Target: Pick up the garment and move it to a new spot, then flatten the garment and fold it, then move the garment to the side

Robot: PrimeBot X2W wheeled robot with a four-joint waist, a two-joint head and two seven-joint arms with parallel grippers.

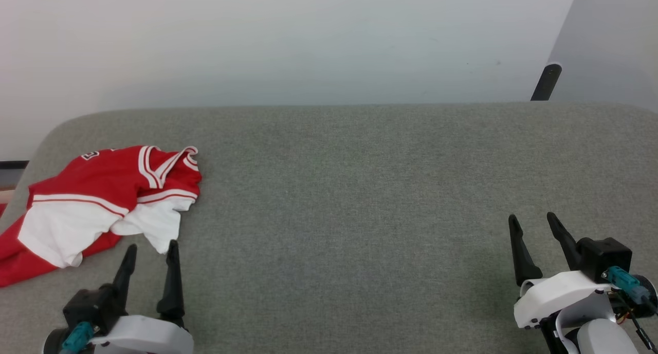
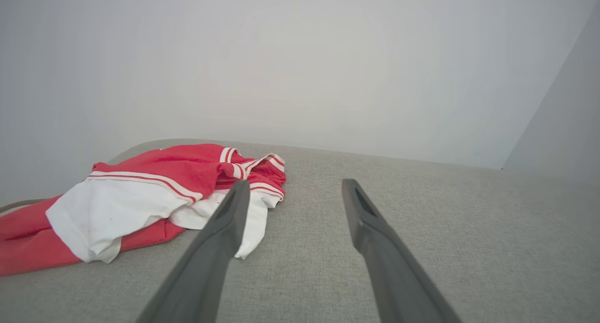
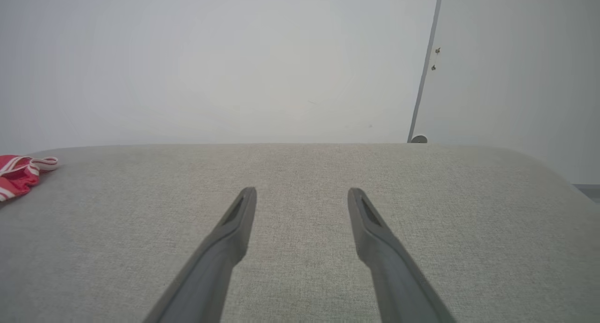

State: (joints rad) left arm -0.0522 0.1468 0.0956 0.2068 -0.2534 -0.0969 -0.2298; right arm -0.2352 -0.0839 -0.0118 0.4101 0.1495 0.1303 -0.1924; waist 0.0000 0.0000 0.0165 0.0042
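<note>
Two released, empty pairs wait, the crumpled red jersey (image 1: 103, 174) lying just ahead-left of the left jaws, well apart from the right jaws.

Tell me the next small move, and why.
Probably ease the left gripper forward and slightly left over the garment. The gripper is open and empty at the crumpled garment's near edge, while the right gripper sits far across the grey surface.
</note>
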